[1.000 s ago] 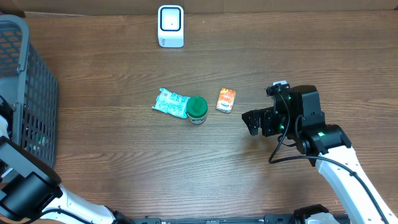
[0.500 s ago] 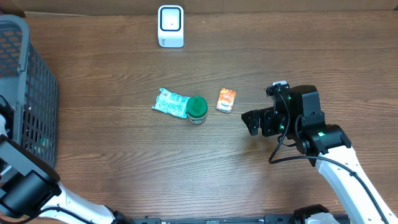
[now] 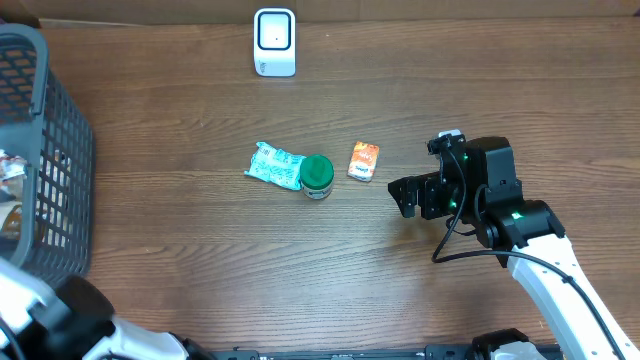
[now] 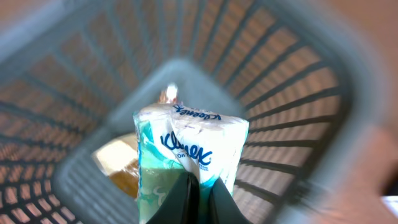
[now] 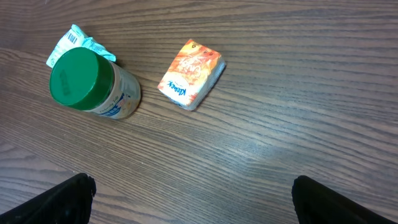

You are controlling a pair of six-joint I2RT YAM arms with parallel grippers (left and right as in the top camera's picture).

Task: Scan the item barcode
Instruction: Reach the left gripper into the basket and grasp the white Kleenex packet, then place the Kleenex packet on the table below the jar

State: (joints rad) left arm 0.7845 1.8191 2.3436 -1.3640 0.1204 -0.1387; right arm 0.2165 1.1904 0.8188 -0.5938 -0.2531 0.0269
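In the left wrist view my left gripper [image 4: 200,186] is shut on a white and teal Kleenex tissue pack [image 4: 186,140], held above the inside of the grey basket [image 4: 292,112]. The white scanner [image 3: 274,42] stands at the back of the table. Mid-table lie a teal packet [image 3: 272,164], a green-lidded jar [image 3: 318,175] and an orange tissue pack [image 3: 363,160]. My right gripper [image 3: 407,196] hovers open just right of the orange pack [image 5: 191,73], nothing between its fingers [image 5: 69,194]. The jar [image 5: 93,86] stands upright.
The grey basket [image 3: 60,150] fills the table's left edge, with a few items in its bottom [image 3: 10,200]. My left arm [image 3: 60,320] shows blurred at the lower left corner. A cardboard wall runs behind the scanner.
My left gripper has shut on the tissue pack. In the overhead view the left arm has drawn back toward the lower left, uncovering the basket's contents. The right arm has not moved.
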